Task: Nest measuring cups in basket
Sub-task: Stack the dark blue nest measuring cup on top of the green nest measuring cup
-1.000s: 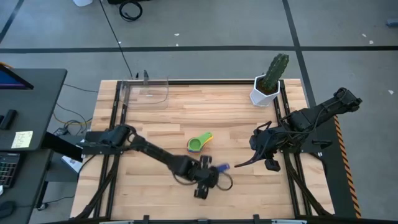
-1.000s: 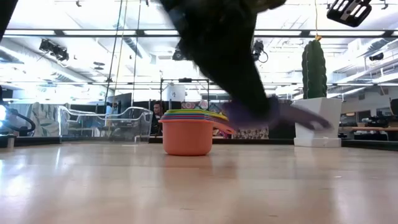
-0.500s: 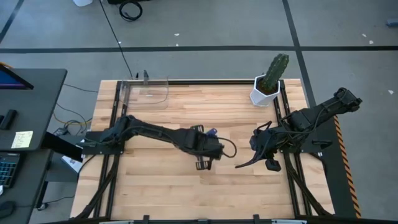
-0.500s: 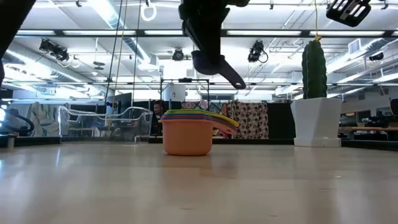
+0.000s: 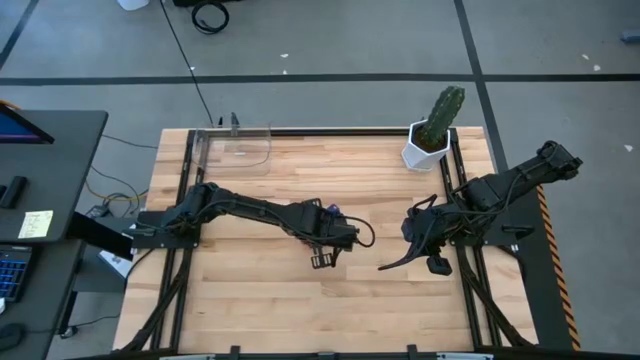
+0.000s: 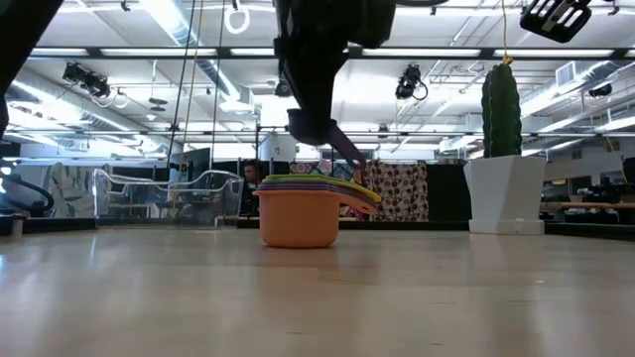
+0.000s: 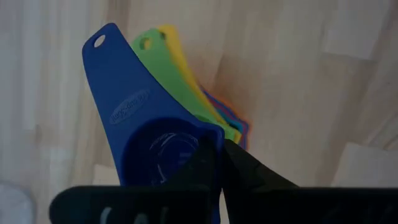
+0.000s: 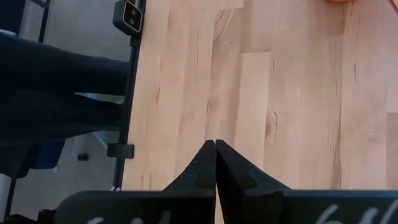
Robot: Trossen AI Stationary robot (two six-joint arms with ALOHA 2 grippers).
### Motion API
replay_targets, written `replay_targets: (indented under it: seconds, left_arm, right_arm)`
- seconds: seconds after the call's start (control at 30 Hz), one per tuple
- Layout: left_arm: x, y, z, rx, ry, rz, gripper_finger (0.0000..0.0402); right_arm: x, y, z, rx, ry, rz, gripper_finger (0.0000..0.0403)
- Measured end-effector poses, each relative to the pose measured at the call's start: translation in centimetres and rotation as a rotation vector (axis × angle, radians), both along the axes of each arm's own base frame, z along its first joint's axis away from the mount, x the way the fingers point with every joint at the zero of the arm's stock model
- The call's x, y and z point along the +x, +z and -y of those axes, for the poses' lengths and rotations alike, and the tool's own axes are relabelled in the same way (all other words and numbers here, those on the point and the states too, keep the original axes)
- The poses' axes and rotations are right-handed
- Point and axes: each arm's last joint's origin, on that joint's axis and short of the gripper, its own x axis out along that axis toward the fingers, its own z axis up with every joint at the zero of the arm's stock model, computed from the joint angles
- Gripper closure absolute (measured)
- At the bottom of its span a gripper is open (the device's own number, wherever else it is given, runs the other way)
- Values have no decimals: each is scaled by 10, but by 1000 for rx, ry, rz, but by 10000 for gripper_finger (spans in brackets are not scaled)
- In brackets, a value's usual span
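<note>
My left gripper (image 5: 328,222) hangs over the middle of the table, shut on the dark blue measuring cup (image 7: 134,106). Right under it stands the nested stack of cups (image 6: 298,210), orange outermost and base on the table; its green and yellow handles (image 7: 163,59) fan out below the blue one. From above, the arm hides the stack. The clear basket (image 5: 238,145) sits at the far left corner, also seen in the low view (image 6: 189,193). My right gripper (image 8: 215,149) waits shut near the table's right edge (image 5: 430,240). My left gripper holds the dark blue cup by its bowl's wall (image 7: 208,134), on the side away from the handle's tip, pinched between the two fingers (image 7: 239,168). The fingers come from above. The cup is lifted clear just above the stack, tilted, its handle (image 6: 347,154) slanting down.
A white hexagonal pot with a green cactus (image 5: 432,135) stands at the far right corner, tall in the low view (image 6: 501,149). Bare wood lies near the table's near edge (image 5: 300,310) and between the stack and the basket.
My left gripper has carried the dark blue cup from near the table's near edge toward the far edge, lifting it clear. It has then come down over the stack, so the cup now hangs lower, just above the stacked rims. The right arm has kept still.
</note>
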Motion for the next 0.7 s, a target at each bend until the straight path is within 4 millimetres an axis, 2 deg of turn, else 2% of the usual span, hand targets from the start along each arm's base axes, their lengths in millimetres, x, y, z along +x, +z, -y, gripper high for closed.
replay_targets:
  seconds: [0.3, 0.53, 0.7]
  left_arm:
    - [-3, -28, -4, 7, -27, -53, 386]
    - [-2, -34, -4, -37, -48, -51, 385]
    - [-3, -34, -5, -38, -43, -62, 341]
  right_arm:
    - [0, 0, 0, 3, -6, -2, 398]
    - [0, 0, 0, 5, -8, -3, 398]
    - [0, 0, 0, 5, -9, -3, 398]
